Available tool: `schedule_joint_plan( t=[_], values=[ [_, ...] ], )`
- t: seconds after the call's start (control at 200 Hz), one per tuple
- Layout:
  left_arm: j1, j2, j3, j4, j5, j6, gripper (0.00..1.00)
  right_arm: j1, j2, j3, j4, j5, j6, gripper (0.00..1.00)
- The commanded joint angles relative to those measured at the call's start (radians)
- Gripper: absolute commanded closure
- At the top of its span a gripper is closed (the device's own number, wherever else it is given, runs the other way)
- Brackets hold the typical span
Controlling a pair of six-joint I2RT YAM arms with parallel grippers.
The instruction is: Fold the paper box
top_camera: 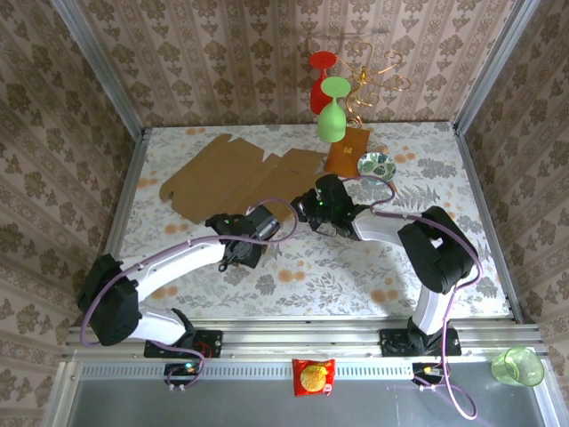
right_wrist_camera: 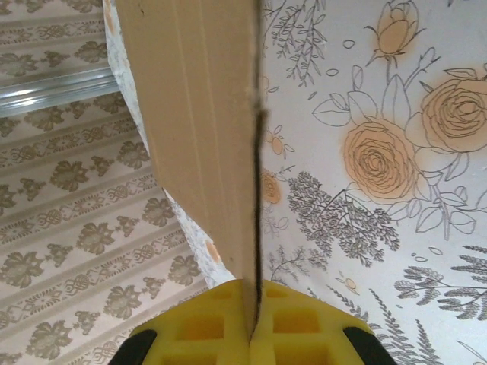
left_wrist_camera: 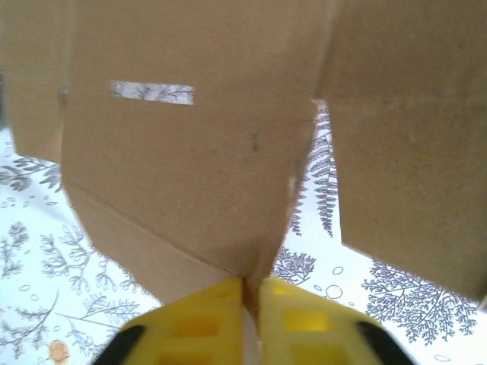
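Note:
The paper box [top_camera: 233, 176] is a large flat brown cardboard sheet with flaps, lying unfolded at the back left of the table. My left gripper [top_camera: 263, 221] pinches its near corner; in the left wrist view the yellow fingers [left_wrist_camera: 199, 319] press together on a flap corner of the paper box [left_wrist_camera: 190, 175], which has a slot cut in it. My right gripper [top_camera: 311, 209] grips the sheet's right edge; in the right wrist view the paper box [right_wrist_camera: 205, 114] stands edge-on, running straight into the shut yellow fingers [right_wrist_camera: 297, 323].
A wire glass rack [top_camera: 373, 80] on an orange-brown square base [top_camera: 348, 149] holds a red glass [top_camera: 321, 84] and a green glass [top_camera: 332, 111] behind the sheet. A small patterned bowl [top_camera: 376, 165] sits beside it. A green cup [top_camera: 517, 366] and snack packet [top_camera: 313, 376] lie off the front edge.

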Motion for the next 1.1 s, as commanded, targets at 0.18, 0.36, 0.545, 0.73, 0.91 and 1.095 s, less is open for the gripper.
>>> schedule_joint_plan(
  t=[0.18,0.36,0.545,0.73,0.91,1.095],
  values=[
    [0.291,-0.216,0.254,-0.131,0.073,-0.105,0.5,0.031,-0.152,0.101,-0.087,0.123,-0.025,1.0],
    [0.68,-0.174,0.256,-0.052,0.36,-0.131,0.49,0.083,-0.175,0.186,-0.129,0.135,0.011,1.0],
    [0.871,-0.054,0.257,0.042,0.533,-0.145,0.48,0.153,-0.2,0.315,-0.205,0.171,-0.012,1.0],
    [0.911,0.053,0.25,0.082,0.603,-0.123,0.49,0.192,-0.206,0.428,-0.248,0.192,-0.045,1.0],
    [0.912,0.075,0.225,0.104,0.626,-0.126,0.49,0.215,-0.21,0.486,-0.227,0.206,-0.06,1.0],
    [0.907,0.06,0.191,0.131,0.68,-0.134,0.5,0.233,-0.216,0.549,-0.237,0.228,-0.154,1.0]
  ],
)
